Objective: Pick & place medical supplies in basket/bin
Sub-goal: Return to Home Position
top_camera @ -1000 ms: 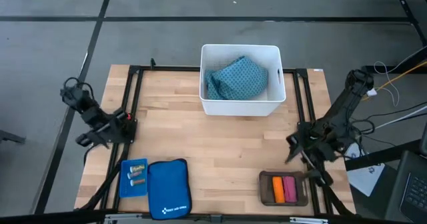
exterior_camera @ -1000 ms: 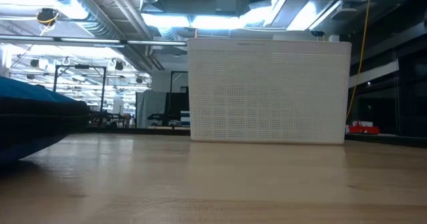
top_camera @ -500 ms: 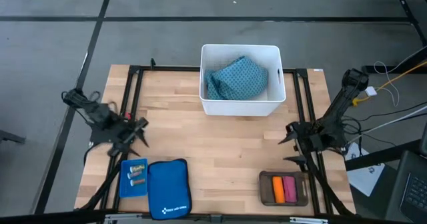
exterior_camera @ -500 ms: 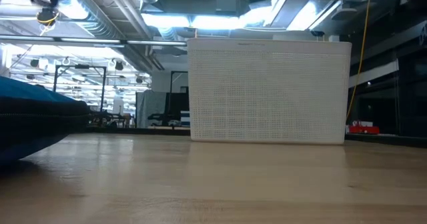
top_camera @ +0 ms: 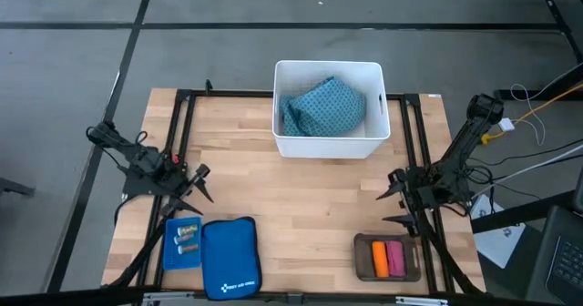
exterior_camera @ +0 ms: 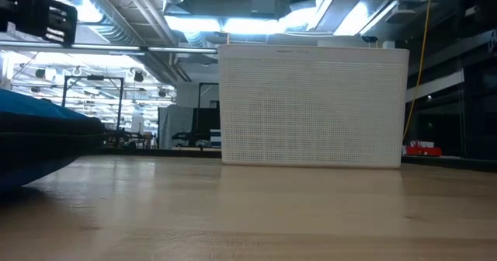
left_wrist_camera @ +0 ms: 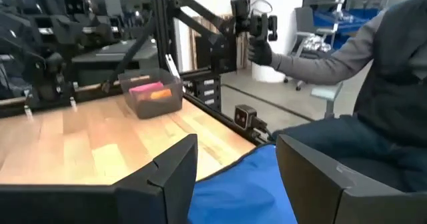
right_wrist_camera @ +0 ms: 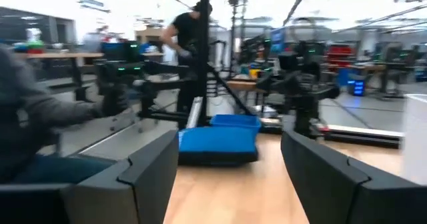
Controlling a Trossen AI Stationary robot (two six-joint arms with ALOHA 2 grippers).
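Observation:
The white tub (top_camera: 328, 135) stands at the table's far middle, with the teal patterned cloth bundle (top_camera: 323, 106) lying inside it. The orange cylinder (top_camera: 380, 259) and the pink block (top_camera: 394, 257) lie side by side in a small brown tray (top_camera: 362, 259) near the right near corner. The yellowish vials (top_camera: 187, 239) lie in a small blue tray by the left near corner. My left gripper (top_camera: 204, 184) hovers open just beyond the vials. My right gripper (top_camera: 387, 206) hovers open beyond the brown tray. In the left wrist view that tray (left_wrist_camera: 150, 94) shows ahead.
A large blue zip pouch (top_camera: 230, 256) lies next to the vial tray at the near edge, and its edge shows in the low view (exterior_camera: 31, 148). A black frame rail (top_camera: 182, 142) runs along each side of the table. A seated person (left_wrist_camera: 393, 97) is at the near side of the table.
My left gripper has swung from the table's left edge toward the right and a little toward the near edge, ending beyond the vial tray. My right gripper has turned and shifted slightly toward the left. Nothing on the table has moved.

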